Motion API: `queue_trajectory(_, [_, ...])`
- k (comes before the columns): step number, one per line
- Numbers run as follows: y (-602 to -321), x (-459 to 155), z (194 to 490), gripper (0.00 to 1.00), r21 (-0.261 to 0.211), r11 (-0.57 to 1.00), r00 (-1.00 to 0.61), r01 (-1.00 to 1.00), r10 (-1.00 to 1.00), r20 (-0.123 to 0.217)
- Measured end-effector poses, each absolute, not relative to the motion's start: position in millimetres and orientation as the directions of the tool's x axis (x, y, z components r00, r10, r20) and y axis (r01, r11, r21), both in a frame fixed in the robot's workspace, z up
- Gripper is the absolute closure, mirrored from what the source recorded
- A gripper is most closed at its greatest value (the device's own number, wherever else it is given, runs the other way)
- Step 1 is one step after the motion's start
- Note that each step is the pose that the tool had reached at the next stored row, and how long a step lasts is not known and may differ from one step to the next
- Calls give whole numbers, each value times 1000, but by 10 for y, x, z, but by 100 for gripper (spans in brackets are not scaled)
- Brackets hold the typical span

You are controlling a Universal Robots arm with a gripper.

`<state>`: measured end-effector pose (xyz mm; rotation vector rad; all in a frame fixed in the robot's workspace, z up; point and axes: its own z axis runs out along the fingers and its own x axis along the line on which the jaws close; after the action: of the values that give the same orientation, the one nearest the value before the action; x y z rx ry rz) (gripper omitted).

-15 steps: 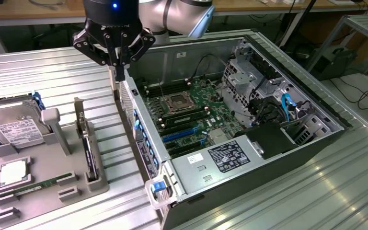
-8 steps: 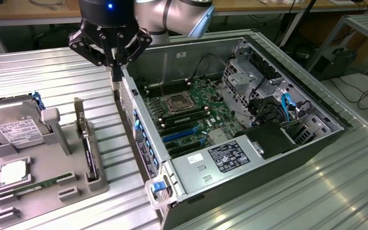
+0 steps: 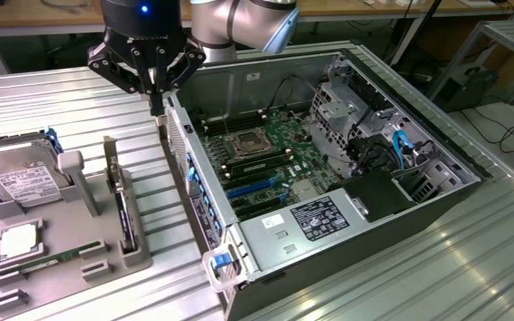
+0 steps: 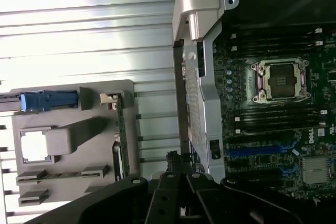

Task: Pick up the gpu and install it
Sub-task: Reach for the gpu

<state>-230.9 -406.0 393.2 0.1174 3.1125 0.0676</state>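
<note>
metal table (image 3: 51, 100), gpu (image 3: 121, 200) upright in tray (image 3: 74, 224)

Ribbed metal table (image 3: 471, 267) bears grey holder (image 3: 137, 258); open computer case (image 3: 239, 80).

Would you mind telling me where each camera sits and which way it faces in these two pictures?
Exterior view: off the arm, raised, angled down on the open computer case and, at the exterior view's left, the grey tray; the arm and shut gripper show.
Wrist view: on the wrist, looking down past its own gripper at tray and case edge.
Shared: gripper, the gpu on edge in the tray, the CPU socket.
</note>
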Motion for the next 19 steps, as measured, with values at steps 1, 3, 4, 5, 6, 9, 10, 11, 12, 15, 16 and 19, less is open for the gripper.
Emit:
queue_trajectory(1, [-4060,-2318,3931,89,44,996,-997,75,76,-24])
queue_trajectory(3, [-4061,-2337,3931,89,44,996,-997,75,76,-24])
queue_trajectory(4, [-4062,-2346,3931,89,44,996,-997,75,76,-25])
queue_trajectory(5, [-4063,-2356,3931,89,44,996,-997,75,76,-25])
queue_trajectory(6, [-4064,-2366,3931,89,44,996,-997,75,76,-24])
queue_trajectory(9, [-4066,-2394,3931,89,44,996,-997,75,76,-25])
queue_trajectory(10, [-4067,-2404,3932,89,44,996,-997,75,76,-24])
queue_trajectory(11, [-4068,-2417,3932,89,44,996,-997,75,76,-24])
queue_trajectory(12, [-4069,-2425,3931,89,44,996,-997,75,76,-24])
queue_trajectory(15, [-4071,-2452,3931,89,44,996,-997,75,76,-24])
queue_trajectory(16, [-4071,-2459,3931,89,44,996,-997,75,76,-24])
queue_trajectory(19, [-4075,-2483,3931,89,44,996,-997,75,76,-25])
